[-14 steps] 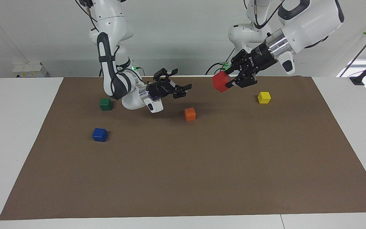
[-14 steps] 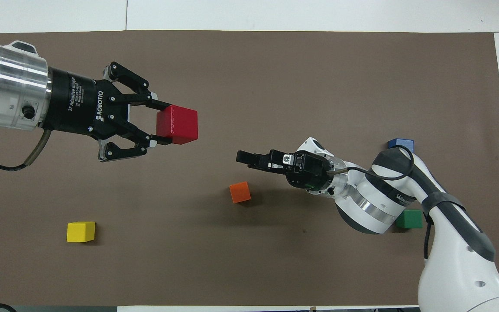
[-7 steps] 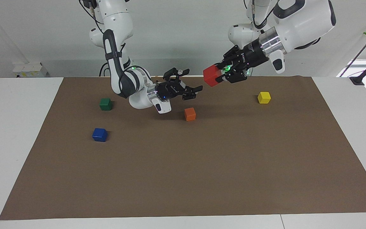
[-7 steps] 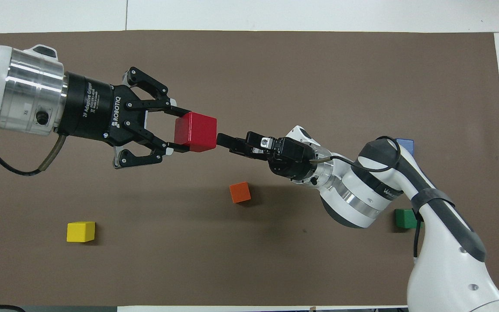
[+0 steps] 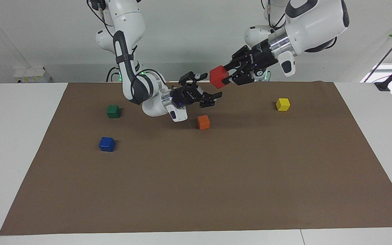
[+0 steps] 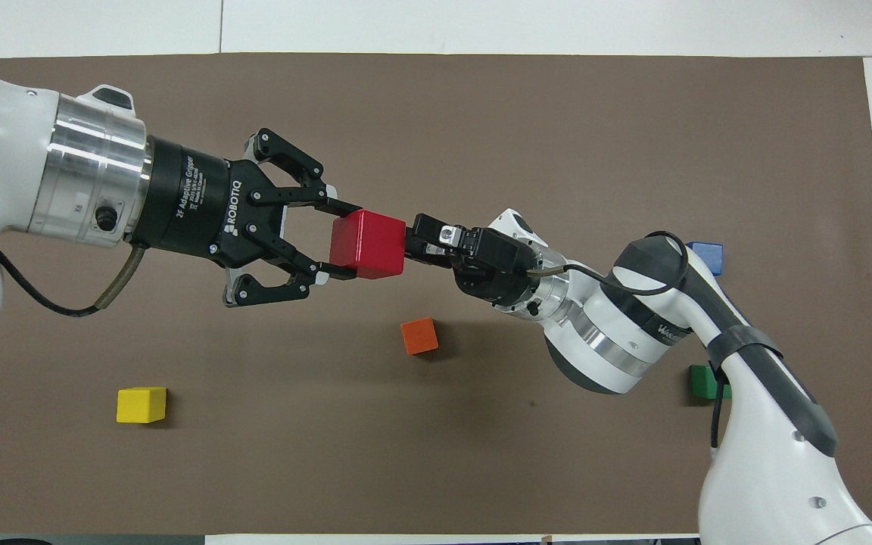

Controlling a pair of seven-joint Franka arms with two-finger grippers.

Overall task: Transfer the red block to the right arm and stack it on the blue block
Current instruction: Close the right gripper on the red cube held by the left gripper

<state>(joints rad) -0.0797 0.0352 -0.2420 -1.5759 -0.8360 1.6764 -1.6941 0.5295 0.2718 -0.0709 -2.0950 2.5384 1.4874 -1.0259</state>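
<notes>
My left gripper is shut on the red block and holds it in the air over the brown mat, above the orange cube. It also shows in the overhead view, left gripper and red block. My right gripper, with a blue light, is open, its fingertips at the block's free end. In the overhead view the right gripper meets the block's edge. I cannot tell if it touches. The blue block lies on the mat toward the right arm's end, partly hidden by the right arm overhead.
An orange cube lies on the mat under the two grippers. A dark green cube lies nearer to the robots than the blue block. A yellow cube lies toward the left arm's end.
Both grippers have moved toward each other above the mat. The left gripper raised the red block and carried it toward the right gripper, whose open fingers now reach the block's end.
</notes>
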